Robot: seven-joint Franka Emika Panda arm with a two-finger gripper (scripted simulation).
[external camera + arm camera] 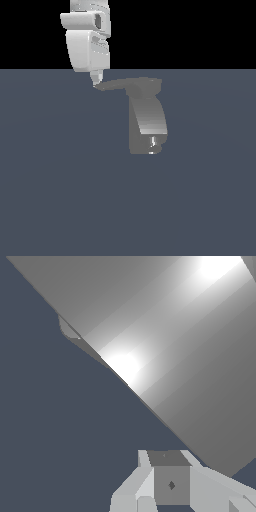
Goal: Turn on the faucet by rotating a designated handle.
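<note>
Nearest in the exterior view stands the faucet [146, 125] on the flat grey floor [60, 200], its shiny nub [153, 143] low on the blocky body; from the top the handle [117, 85] — a thin tapering blade — reaches toward the exterior view's left. Behind and above, the gripper [96, 81] comes down to the blade's tip, seemingly touching it; whether its jaws are wide or narrow I cannot tell — the wrist view shows grey metal up close [170, 346], the floor and only part of the gripper. The blade looks rigid, smooth and likely slippery, turning on a pivot; push sideways at the far tip for leverage rather than pinching.
</note>
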